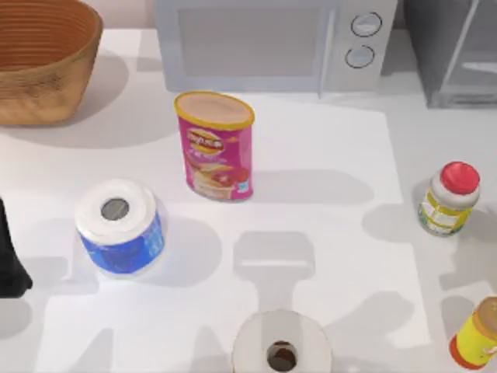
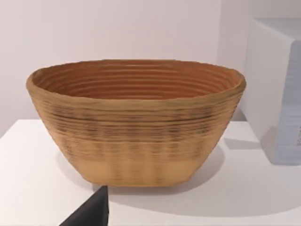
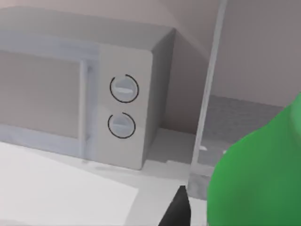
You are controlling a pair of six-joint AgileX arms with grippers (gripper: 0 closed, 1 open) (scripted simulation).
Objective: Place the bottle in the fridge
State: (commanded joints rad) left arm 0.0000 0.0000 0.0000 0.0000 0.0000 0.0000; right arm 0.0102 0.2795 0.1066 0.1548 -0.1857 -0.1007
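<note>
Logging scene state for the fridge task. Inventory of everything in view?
bottle: 1, green, close to the right wrist camera, before the fridge
fridge: 1, dark grey, back right
microwave: 1, light grey, back centre
basket: 1, tan wicker, back left
chips can: 1, pink, centre
toilet rolls: 2, one blue-wrapped at left, one white at front centre
red-lidded jar: 1, white, right
yellow jar: 1, front right
table: 1, white
left arm: black, left edge, parked
</note>
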